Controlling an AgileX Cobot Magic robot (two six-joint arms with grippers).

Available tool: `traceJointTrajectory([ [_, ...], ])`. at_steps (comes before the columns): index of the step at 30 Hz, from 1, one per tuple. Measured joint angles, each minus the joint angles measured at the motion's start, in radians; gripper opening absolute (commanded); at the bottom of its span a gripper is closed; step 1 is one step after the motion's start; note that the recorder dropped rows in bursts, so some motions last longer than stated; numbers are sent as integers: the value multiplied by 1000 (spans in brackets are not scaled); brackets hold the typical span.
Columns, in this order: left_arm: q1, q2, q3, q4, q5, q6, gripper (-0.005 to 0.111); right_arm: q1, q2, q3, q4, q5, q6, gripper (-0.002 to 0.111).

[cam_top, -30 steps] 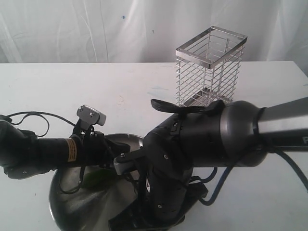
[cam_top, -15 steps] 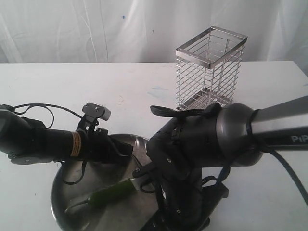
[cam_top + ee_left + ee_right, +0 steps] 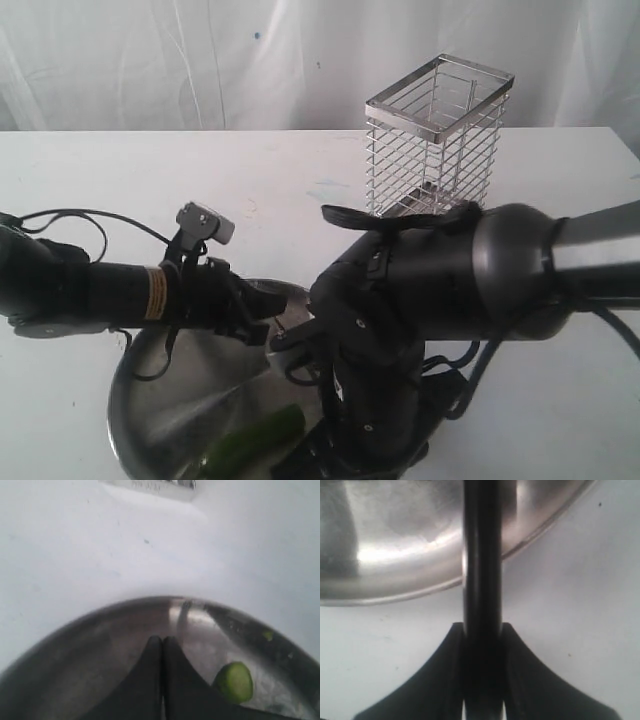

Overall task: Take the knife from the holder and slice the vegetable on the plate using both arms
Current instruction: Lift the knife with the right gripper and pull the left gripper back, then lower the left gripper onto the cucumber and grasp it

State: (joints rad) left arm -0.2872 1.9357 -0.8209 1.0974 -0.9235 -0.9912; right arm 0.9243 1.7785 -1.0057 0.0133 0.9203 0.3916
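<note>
The steel plate (image 3: 165,400) lies at the table's near edge. On it rests the green chili (image 3: 255,440), at the front beside the right arm. My left gripper (image 3: 274,299) hovers over the plate's far rim, shut and empty; its fingertips (image 3: 161,641) meet above the plate (image 3: 95,645). A green round slice cut off the chili (image 3: 234,681) shows beside them, apart from them. My right gripper (image 3: 482,630) is shut on the knife's black handle (image 3: 482,570), which crosses the rim of the plate (image 3: 395,540). The blade is out of view. The wire holder (image 3: 438,140) stands empty at the back.
The bulky right arm (image 3: 450,290) hangs over the plate's right side and hides its own gripper in the exterior view. The left arm (image 3: 90,295) reaches in from the left with loose cables. White cloth backs the white table (image 3: 200,180).
The left gripper has lifted off the chili and pulled up over the plate's far rim. The chili has shifted toward the front of the plate. The right arm has moved slightly.
</note>
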Motion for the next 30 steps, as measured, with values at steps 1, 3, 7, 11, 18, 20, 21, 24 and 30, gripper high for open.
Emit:
traceJointTrajectory([
  [1,0,-29,0,0,13,0,0,0,-18,0,0,-2,0,0],
  [3,0,-93,0,9,44,-14,0,0,-56,0,-2,-5,0,0],
  [7,0,-226,0,94,91,-90,0,0,-117,0,-4,11,0,0],
  [11,0,-356,0,335,112,-200,0,0,-159,0,-13,16,0,0],
  [18,-1,-474,65,611,131,-407,13,0,-230,45,-76,20,0,0],
  [20,-1,-479,125,626,154,-377,14,-5,-251,65,-96,20,5,0],
  [21,-4,-481,150,633,179,-377,12,-13,-258,74,-101,20,8,0],
  [24,-27,-485,206,650,409,-499,0,-37,-281,94,-103,20,9,0],
  [30,-50,-569,203,650,837,-599,0,-43,-335,130,-94,18,9,0],
])
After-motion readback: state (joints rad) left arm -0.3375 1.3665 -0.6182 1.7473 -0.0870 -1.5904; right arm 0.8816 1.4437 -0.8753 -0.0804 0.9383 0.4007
